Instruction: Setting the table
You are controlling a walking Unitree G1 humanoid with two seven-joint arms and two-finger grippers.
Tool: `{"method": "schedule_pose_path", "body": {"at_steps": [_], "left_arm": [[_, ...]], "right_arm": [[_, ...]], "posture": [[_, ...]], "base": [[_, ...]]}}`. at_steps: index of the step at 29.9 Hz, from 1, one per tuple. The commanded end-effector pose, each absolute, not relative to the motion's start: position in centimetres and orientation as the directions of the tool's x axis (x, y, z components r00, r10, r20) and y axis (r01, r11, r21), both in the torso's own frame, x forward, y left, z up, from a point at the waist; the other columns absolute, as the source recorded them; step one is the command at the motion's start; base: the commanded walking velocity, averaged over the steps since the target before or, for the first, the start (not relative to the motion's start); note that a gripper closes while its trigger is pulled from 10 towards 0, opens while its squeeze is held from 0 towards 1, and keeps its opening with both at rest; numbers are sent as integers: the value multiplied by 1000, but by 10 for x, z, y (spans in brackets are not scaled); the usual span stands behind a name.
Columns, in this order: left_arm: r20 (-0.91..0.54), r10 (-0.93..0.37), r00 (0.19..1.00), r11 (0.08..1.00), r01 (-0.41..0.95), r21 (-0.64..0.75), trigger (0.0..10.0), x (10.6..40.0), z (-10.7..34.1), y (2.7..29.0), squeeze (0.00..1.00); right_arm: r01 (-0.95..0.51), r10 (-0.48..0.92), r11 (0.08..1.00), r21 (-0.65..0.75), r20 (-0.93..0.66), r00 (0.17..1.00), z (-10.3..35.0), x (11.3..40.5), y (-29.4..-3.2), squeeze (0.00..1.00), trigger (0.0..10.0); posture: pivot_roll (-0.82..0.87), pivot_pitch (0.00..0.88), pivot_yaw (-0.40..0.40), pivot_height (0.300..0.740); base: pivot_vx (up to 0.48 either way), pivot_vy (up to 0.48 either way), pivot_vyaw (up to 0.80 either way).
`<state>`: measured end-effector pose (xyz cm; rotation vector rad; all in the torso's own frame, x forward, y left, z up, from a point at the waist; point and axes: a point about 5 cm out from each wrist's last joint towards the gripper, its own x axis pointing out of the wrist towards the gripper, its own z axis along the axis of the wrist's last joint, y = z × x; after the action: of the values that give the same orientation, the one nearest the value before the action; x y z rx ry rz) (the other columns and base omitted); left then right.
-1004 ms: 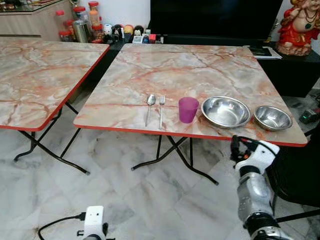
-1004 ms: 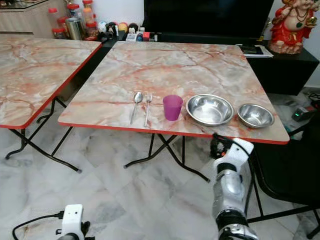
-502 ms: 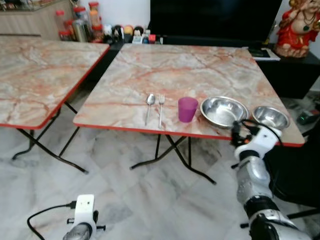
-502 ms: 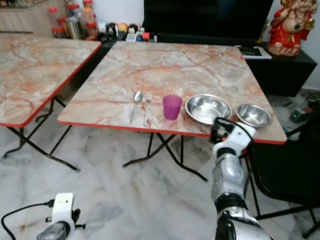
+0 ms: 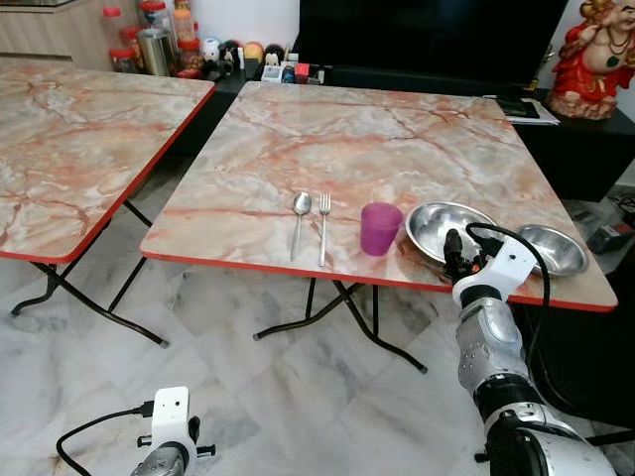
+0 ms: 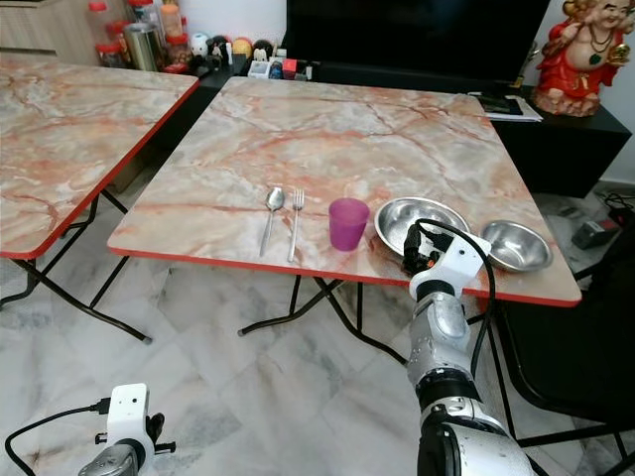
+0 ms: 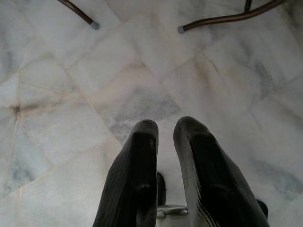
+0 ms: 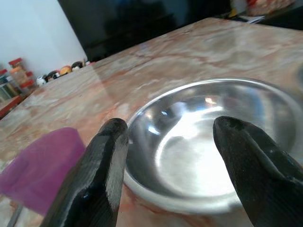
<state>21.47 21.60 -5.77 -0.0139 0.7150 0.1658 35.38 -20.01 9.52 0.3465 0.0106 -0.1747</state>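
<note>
Steel, the larger bowl (image 5: 448, 225) sits near the marble worktop's (image 5: 377, 139) front edge, between a purple cup (image 5: 380, 228) and a smaller bowl (image 5: 556, 248). The right pincer (image 8: 170, 156) hovers spread wide before it. The left pincer (image 7: 168, 142), nearly closed, hangs over the floor.

The right arm (image 5: 493, 342) is silver with a white wrist block, a looping black cable and 2 glossy black fingers (image 8: 102, 175).

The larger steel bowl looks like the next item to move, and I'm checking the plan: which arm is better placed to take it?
Right. The right gripper is open at the larger steel bowl rim; the left gripper hangs low over the floor.
</note>
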Motion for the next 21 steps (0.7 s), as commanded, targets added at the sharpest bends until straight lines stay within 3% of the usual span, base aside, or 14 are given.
{"method": "schedule_pose_path", "body": {"at_steps": [1, 7, 17, 21], "left_arm": [[-645, 157, 748, 985, -168, 45, 10000, 215, -56, 221, 0], [-644, 160, 748, 984, -171, 45, 10000, 214, -56, 223, 0], [-669, 158, 726, 985, -163, 55, 10000, 200, -63, 226, 0], [-666, 163, 728, 984, -166, 60, 10000, 199, -63, 229, 0]], "right_arm": [[159, -163, 922, 354, -20, 986, 104, 359, -198, 0, 10000], [159, -166, 921, 356, -9, 986, 106, 360, -199, 0, 10000], [208, -230, 921, 329, 29, 973, 105, 348, -210, 0, 10000], [216, -245, 931, 294, 64, 968, 112, 343, -213, 0, 10000]], "posture": [[28, 0, -71, 740], [26, 0, -69, 740], [5, 0, -40, 740], [6, 0, -38, 740]], "base": [[356, 0, -631], [356, 0, -694], [342, 0, 0], [0, 0, 0]]}}
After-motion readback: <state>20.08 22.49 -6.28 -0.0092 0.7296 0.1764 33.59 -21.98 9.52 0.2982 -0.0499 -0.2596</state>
